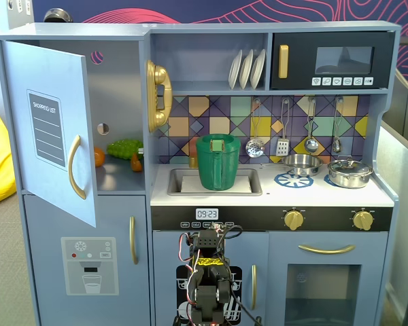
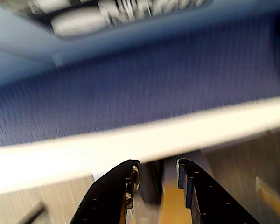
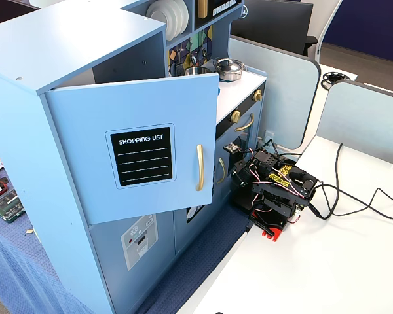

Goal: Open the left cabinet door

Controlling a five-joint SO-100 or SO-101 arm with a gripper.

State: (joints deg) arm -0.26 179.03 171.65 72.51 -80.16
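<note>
- One door matters: the left cabinet door [image 1: 51, 129], a blue-grey panel at the upper left of the toy kitchen, hinged on its outer edge. It already stands swung well out from the cabinet, so the job looks largely done.
- It seems light and stiff (a thin flat board, by the look of it) and should turn freely on its hinges with little force.
- Its gold bar handle [image 3: 199, 167] is the place to take hold: smooth and probably slippery, so hooking a finger behind it seems safer than pinching.
- Writing: "SHOPPING LIST" on the door's black chalkboard panel [image 3: 143, 157]; the oven clock [image 1: 206, 213] reads 09:23.
- Inside the opened compartment lie green toy vegetables [image 1: 125, 148].
- The gripper [image 2: 157, 172] sits folded low in front of the kitchen, well apart from the door; in the wrist view its fingers are slightly spread, holding nothing.
</note>
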